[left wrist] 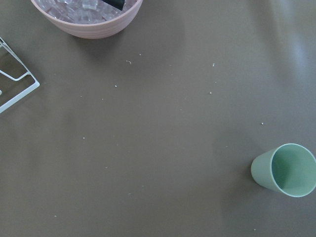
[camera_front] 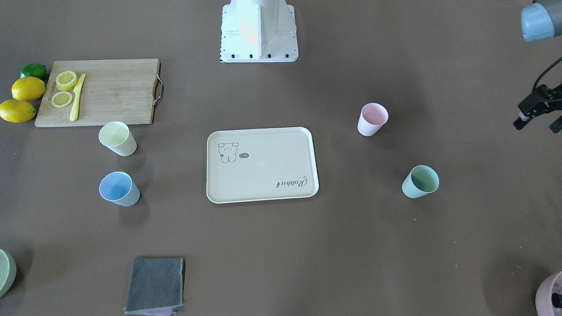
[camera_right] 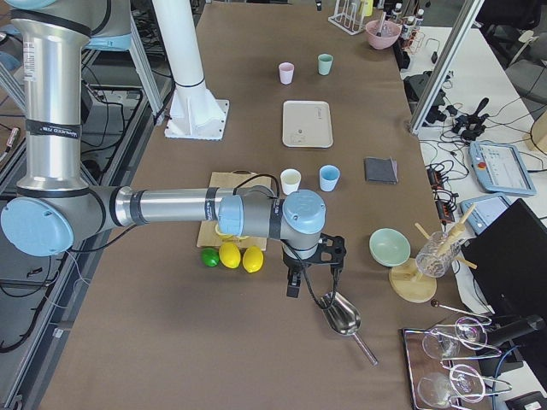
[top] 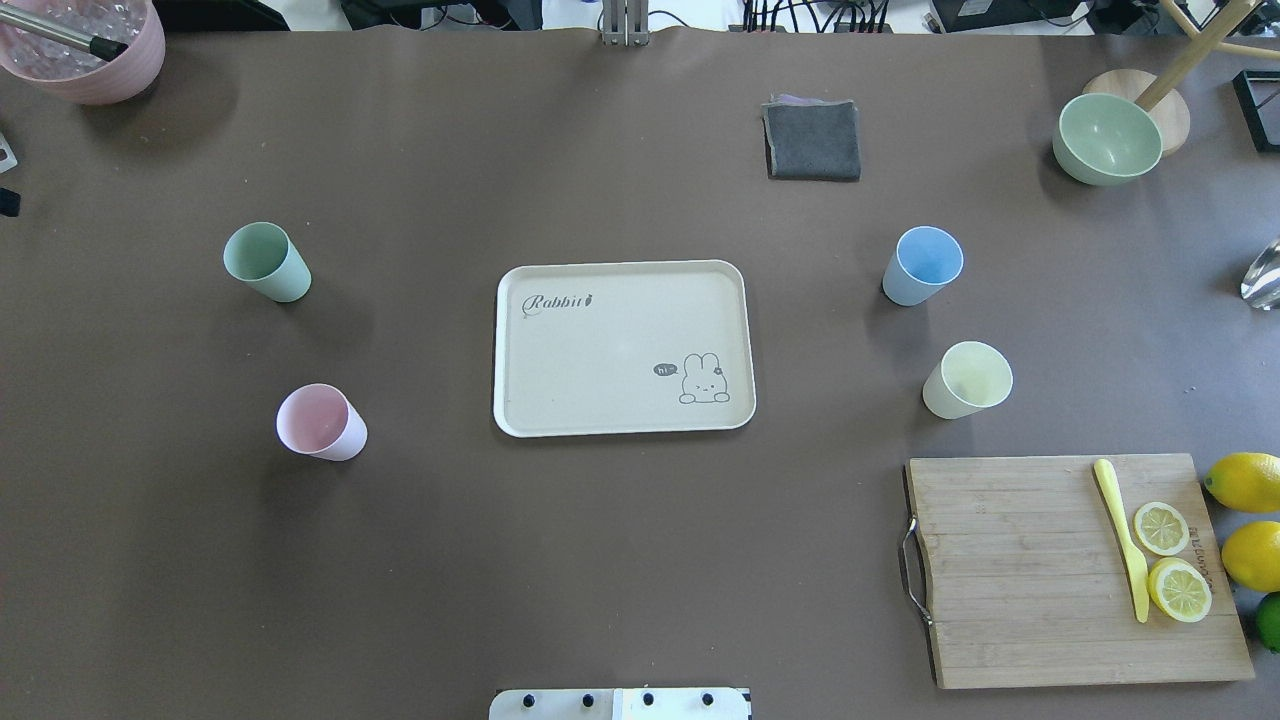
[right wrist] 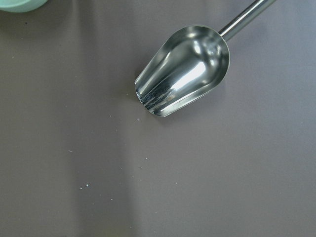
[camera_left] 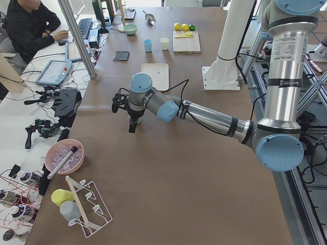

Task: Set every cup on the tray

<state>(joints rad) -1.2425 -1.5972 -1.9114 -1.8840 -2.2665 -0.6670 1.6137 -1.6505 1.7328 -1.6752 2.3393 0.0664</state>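
Nearest the robot, the pink cup and yellow cup stand on the surface either side of the bare tray. The green cup and blue cup stand farther off. The left gripper hangs with jaws apart, holding nothing (for the right gripper I cannot tell). The first pick is due, likely lowering onto the green cup.

The tray is coloured cream and is printed with a grey rabbit drawing and "Rabbit" script. A mint green cup, a pink cup, a light blue cup and a pale yellow cup are seen. The surface is covered in dull brown.
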